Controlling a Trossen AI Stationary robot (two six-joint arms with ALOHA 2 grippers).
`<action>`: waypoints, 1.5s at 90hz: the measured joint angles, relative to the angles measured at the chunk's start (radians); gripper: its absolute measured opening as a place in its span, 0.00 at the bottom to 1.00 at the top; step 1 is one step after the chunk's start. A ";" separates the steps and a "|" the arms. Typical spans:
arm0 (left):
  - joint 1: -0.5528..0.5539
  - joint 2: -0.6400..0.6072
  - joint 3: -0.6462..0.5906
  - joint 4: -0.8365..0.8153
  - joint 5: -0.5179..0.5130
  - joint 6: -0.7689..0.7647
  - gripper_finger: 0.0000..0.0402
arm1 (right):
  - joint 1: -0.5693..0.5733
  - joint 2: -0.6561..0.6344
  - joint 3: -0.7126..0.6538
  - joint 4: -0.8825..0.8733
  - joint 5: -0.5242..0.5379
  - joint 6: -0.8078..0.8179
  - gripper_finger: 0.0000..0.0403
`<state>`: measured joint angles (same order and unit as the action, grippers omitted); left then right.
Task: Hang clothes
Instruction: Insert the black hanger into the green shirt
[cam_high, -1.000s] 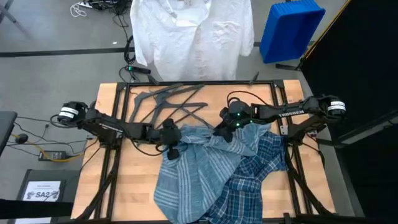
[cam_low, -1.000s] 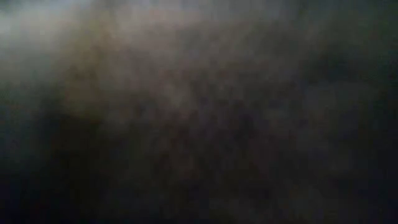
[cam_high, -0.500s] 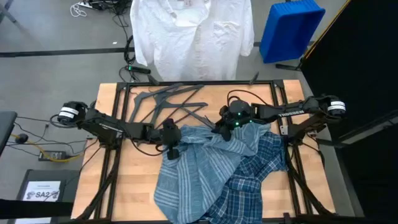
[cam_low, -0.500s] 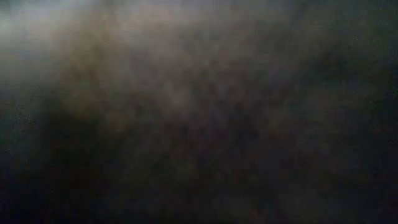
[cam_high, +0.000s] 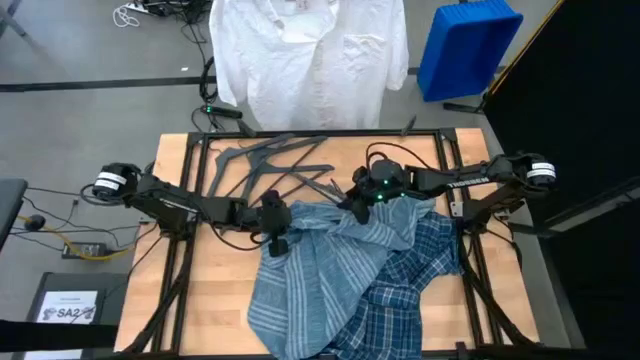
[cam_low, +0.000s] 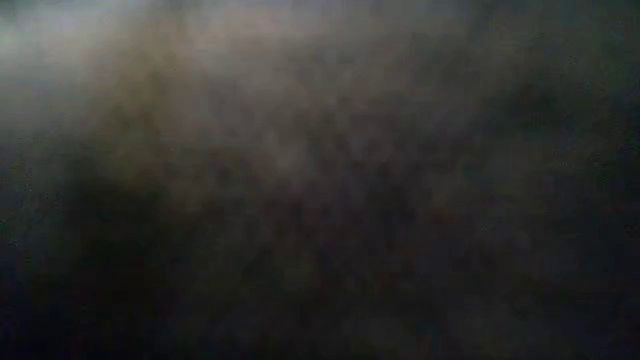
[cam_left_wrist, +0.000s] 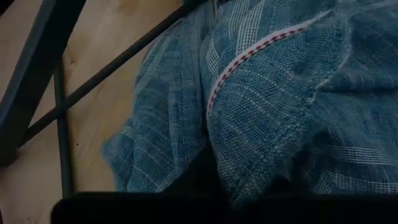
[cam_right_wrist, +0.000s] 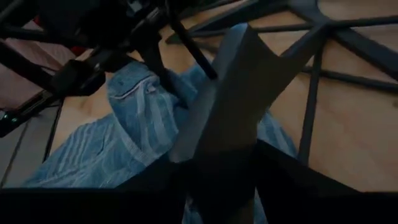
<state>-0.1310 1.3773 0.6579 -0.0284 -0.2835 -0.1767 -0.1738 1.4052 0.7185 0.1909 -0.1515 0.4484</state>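
A plain white shirt (cam_high: 310, 60) hangs beyond the table's far edge. A light blue-grey striped shirt (cam_high: 320, 270) lies crumpled on the table's middle, partly over a darker plaid shirt (cam_high: 425, 255) to its right. My left gripper (cam_high: 275, 232) is shut at the striped shirt's left edge. My right gripper (cam_high: 349, 205), at the shirt's far edge, is shut on a dark grey hanger (cam_right_wrist: 233, 87). Other hangers (cam_high: 265, 160) lie on the far left of the table. The low view is dark and shows nothing. My left gripper has a bunched fold of the striped shirt (cam_left_wrist: 261, 168) by a seam with red-and-white trim; the fingers themselves barely show, so the hold is unclear. It comes in level from the table's left. The rest of the shirt lies slack on the table. My right gripper pinches a flat grey limb of the hanger (cam_right_wrist: 217, 140) between its two fingers, coming from the table's right. The limb runs on ahead of the fingers, over the striped shirt's edge.
Black frame bars (cam_high: 195, 200) run along the table's left, right and far sides. A blue bin (cam_high: 465, 45) stands on the floor past the far right corner. Bare wood shows at the near left of the table (cam_high: 205, 300).
My right gripper has edged a little toward the table's far left with the hanger. The left gripper and the shirts have kept still.
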 joint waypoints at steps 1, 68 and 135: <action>0.000 0.000 0.000 0.000 -0.001 0.003 0.00 | 0.000 0.000 0.000 0.000 0.001 0.000 0.34; 0.000 0.000 0.000 0.000 -0.045 0.014 0.00 | 0.030 0.000 0.001 0.053 0.080 -0.139 0.04; 0.000 -0.002 0.008 -0.077 -0.071 0.022 0.00 | -0.013 -0.411 0.003 -0.446 -0.115 -0.129 0.03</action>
<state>-0.1314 1.3754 0.6655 -0.1059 -0.3546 -0.1543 -0.1872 0.9941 0.7216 -0.2553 -0.2670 0.3195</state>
